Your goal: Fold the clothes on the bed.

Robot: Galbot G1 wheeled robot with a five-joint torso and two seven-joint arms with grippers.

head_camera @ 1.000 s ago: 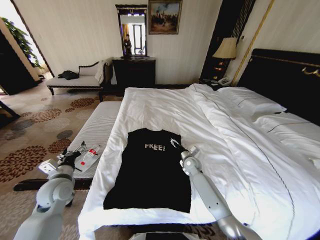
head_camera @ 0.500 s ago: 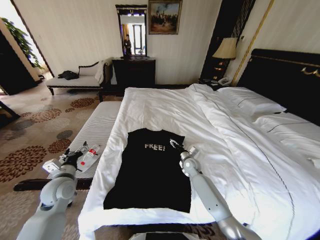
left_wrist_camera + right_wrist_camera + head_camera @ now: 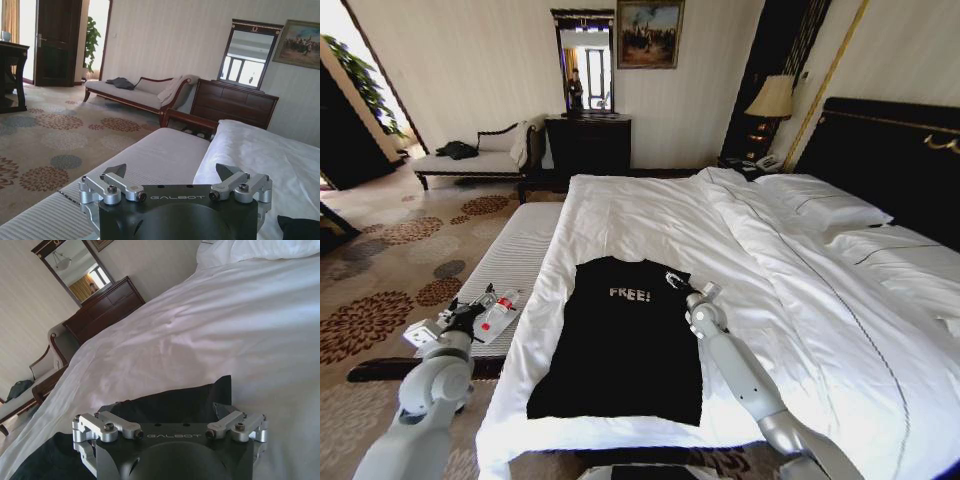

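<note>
Fingers point(image 3: 227, 412) of right gripper point(image 3: 167, 412) spread over T-shirt point(image 3: 620, 340) shoulder; tips cut off.

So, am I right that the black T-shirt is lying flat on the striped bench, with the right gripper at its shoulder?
Not quite: the T-shirt lies flat on the bed, not the bench beside it. The head view shows this. The right gripper is indeed at its shoulder.

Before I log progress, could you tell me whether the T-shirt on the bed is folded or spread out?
Spread out: the T-shirt lies flat on the bed, lettering up, no sleeves showing.
</note>
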